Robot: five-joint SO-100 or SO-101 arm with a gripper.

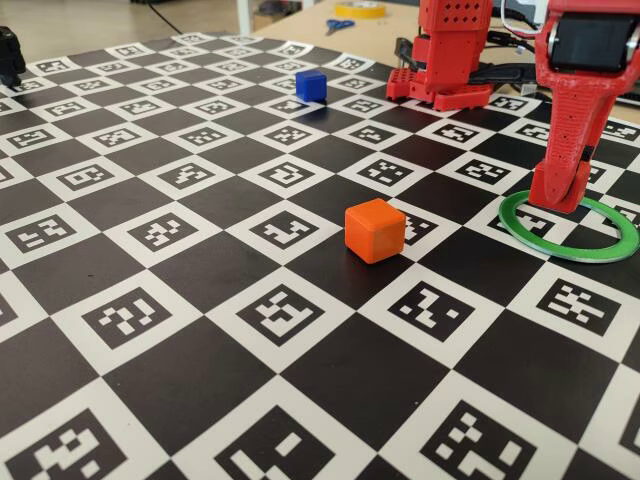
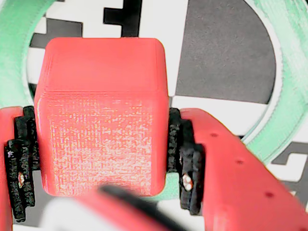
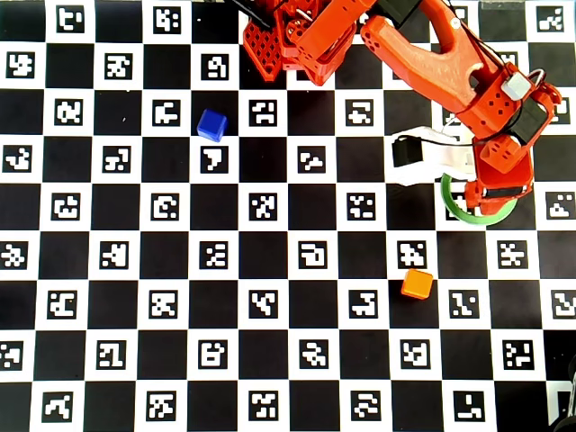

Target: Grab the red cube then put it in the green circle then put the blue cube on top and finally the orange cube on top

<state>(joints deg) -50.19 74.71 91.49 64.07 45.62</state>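
Observation:
In the wrist view the red cube [image 2: 103,115] fills the middle, pinched between the black pads [image 2: 185,159] of my gripper [image 2: 103,161], which is shut on it. Behind the cube the green circle [image 2: 284,96] curves round both sides. In the fixed view my gripper [image 1: 558,195] reaches down inside the back part of the green circle [image 1: 570,252]; the cube is hidden by the jaws there. The orange cube [image 1: 375,230] [image 3: 417,283] sits left of the ring. The blue cube [image 1: 311,85] [image 3: 211,125] stands far off at the back left. From overhead, the gripper [image 3: 490,191] covers part of the ring [image 3: 468,217].
The board [image 1: 200,330] is a black-and-white checker of printed markers. The red arm base [image 1: 450,60] [image 3: 288,36] stands at the back edge. Scissors [image 1: 338,25] and a tape roll [image 1: 360,9] lie on the table beyond. A black object [image 1: 10,55] sits at the far left.

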